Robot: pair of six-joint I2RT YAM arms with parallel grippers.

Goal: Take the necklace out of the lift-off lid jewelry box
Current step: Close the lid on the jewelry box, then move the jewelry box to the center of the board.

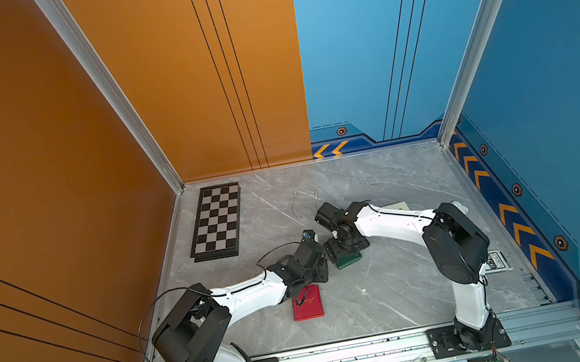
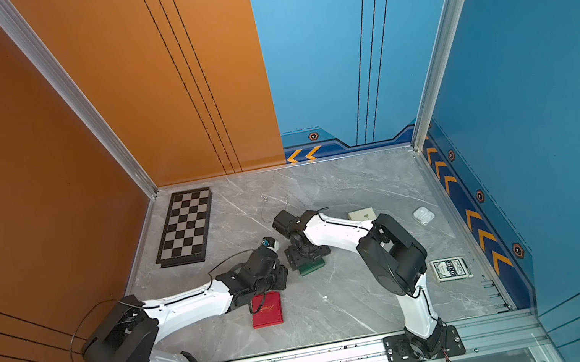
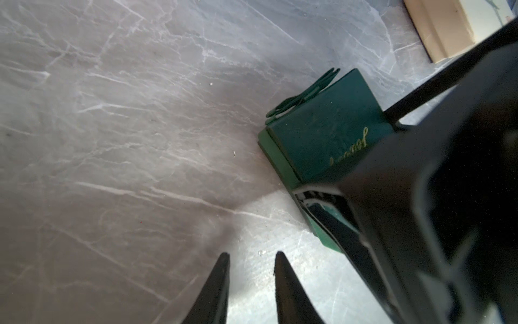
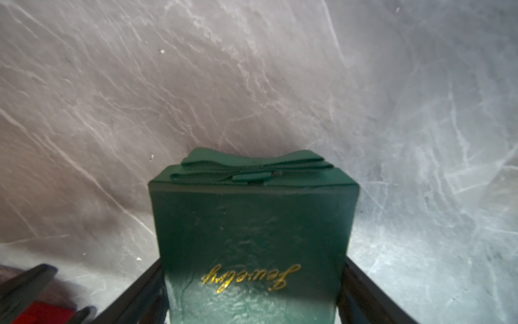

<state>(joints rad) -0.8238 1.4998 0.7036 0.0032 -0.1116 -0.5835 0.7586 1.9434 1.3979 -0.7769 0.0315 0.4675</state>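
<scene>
Surface point(image 1: 400, 291) in both top views carries the green jewelry box point(image 1: 351, 260) near its middle. The right gripper point(image 1: 346, 254) stands straight over it, so that a pull can go directly upward. A thin chain point(image 1: 297, 205) lies bare on the surface, well apart from the box (whether it is the wanted necklace, I cannot tell). The left gripper point(image 1: 321, 273) hangs between the green box and a red box point(image 1: 307, 304), probably placed there to steady the base.

In the left wrist view its fingers point(image 3: 221, 280) are parted and hold nothing.

In the right wrist view the right gripper clasps the lid point(image 4: 252, 224) from both sides. The lid is on, so any necklace inside is hidden.
</scene>
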